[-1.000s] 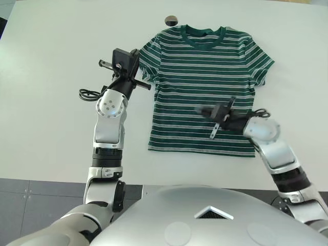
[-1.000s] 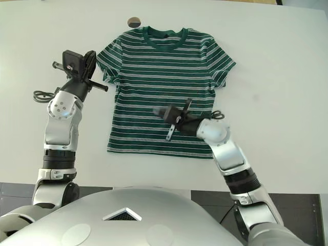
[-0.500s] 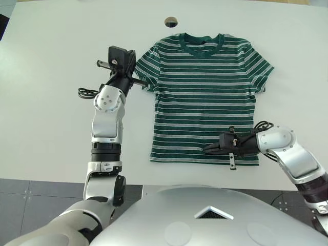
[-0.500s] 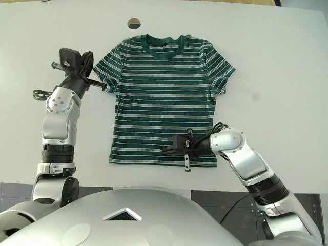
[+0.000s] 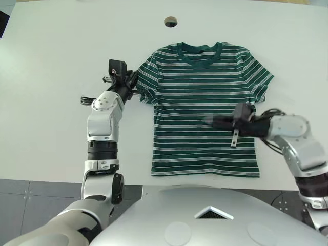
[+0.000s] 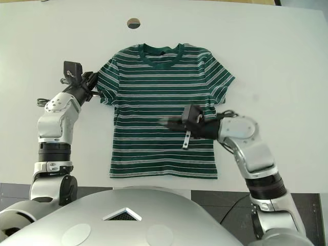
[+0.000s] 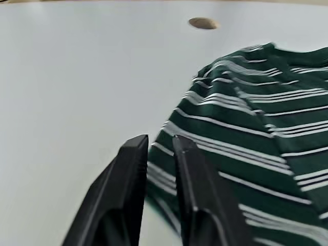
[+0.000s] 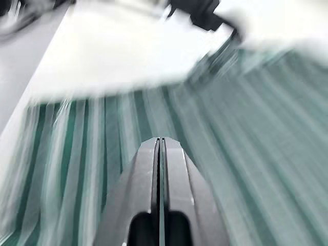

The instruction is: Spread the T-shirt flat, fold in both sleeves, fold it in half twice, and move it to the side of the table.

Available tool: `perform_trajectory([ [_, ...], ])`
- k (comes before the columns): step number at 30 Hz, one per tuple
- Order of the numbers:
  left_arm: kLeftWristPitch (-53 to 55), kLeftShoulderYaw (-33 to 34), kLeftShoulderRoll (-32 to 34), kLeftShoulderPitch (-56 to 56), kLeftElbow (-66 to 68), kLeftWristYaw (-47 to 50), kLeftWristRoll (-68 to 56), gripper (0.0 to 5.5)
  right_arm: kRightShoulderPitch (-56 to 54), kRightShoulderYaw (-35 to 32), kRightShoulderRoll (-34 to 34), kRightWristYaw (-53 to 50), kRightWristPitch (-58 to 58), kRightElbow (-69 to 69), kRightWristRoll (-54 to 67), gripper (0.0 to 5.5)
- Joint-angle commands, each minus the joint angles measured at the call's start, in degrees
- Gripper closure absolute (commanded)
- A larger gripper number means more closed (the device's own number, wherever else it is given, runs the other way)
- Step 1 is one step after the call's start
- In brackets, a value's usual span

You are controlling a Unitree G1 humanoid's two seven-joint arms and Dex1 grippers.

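The left gripper [image 7: 159, 139], fingers narrowly parted, sits at the hem of the green striped T-shirt [image 5: 205, 92] sleeve [image 5: 146, 84]. The right gripper [image 8: 160, 139], fingers pressed together, hangs over the shirt's lower middle. The T-shirt lies spread flat on the white table [image 5: 51, 61]

The left arm [image 5: 102, 128] rises up the frame's left side, its left gripper [image 7: 156, 141] at upper left, fingers [image 7: 134, 154] slightly parted. The right arm [image 5: 297, 138] enters from lower right, right gripper [image 8: 160, 139] pointing toward the centre, fingers pressed together.

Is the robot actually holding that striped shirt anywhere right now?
No. The left gripper sits at the hem of the T-shirt left sleeve; a pinch isn't visible. The right gripper is shut, empty, over it.
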Motion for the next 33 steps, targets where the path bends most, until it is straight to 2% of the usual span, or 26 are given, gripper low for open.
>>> perform_trajectory([
  [1, 0.8, -0.1, 1.4, 0.2, 0.2, -0.2, 0.5, 4.01, -0.1, -4.4, 0.1, -2.6, 1.3, -3.3, 2.4, 5.40],
  [6, 1.4, -0.4, 2.0, -0.2, 2.0, -1.2, 0.3, 3.22, 0.3, -6.4, 0.4, -4.7, 1.7, -3.8, 2.6, 5.40],
  [13, 5.9, -0.9, 1.8, -0.8, 3.6, -4.7, -2.1, 3.15, -3.7, -11.0, 3.4, -11.5, 2.2, -1.4, 3.3, 5.40],
  [18, 6.5, -1.3, 1.8, -0.3, 2.6, -5.5, -2.5, 3.95, -8.6, -16.0, 6.2, -20.9, 2.3, 3.0, 1.4, 5.40],
  [22, 6.9, -1.7, 1.6, -0.1, 1.6, -5.9, -2.8, 4.61, -12.1, -19.0, 6.3, -32.6, 1.1, 13.3, -7.8, 5.40],
  [27, 7.0, -1.6, 0.7, -0.4, -2.1, -6.6, -4.5, 5.35, -11.3, -19.7, 5.6, -37.0, 0.2, 19.1, -13.5, 5.40],
  [33, 9.0, -4.3, -2.3, -3.2, -7.4, -6.5, -6.0, 5.35, -7.7, -19.1, 6.2, -38.8, -0.3, 23.9, -17.8, 5.40],
])
